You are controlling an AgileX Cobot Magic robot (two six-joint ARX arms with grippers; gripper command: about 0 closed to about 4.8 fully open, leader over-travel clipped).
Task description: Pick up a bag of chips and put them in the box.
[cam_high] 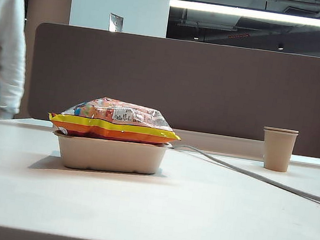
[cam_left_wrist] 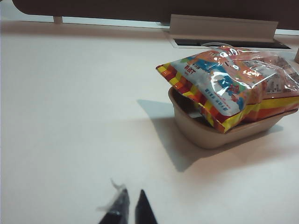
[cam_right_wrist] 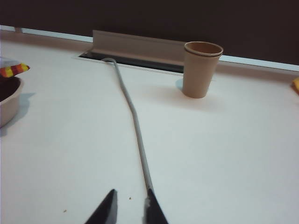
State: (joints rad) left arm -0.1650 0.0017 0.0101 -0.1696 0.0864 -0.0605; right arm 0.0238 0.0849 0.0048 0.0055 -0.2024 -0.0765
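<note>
From outside, the bag of chips (cam_high: 115,120) rests across the box (cam_high: 109,153), too puffy to sink in; the left gripper (cam_left_wrist: 130,208) hovers nearby, nearly closed and empty, while the right gripper (cam_right_wrist: 128,206), slightly parted, holds nothing beside the cable (cam_right_wrist: 133,119).

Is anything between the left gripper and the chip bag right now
Nothing visible. Bare table lies between the left gripper and the bag of chips, which already rests across the box.

Low exterior faces divider (cam_high: 212,85); wrists look tableward.
</note>
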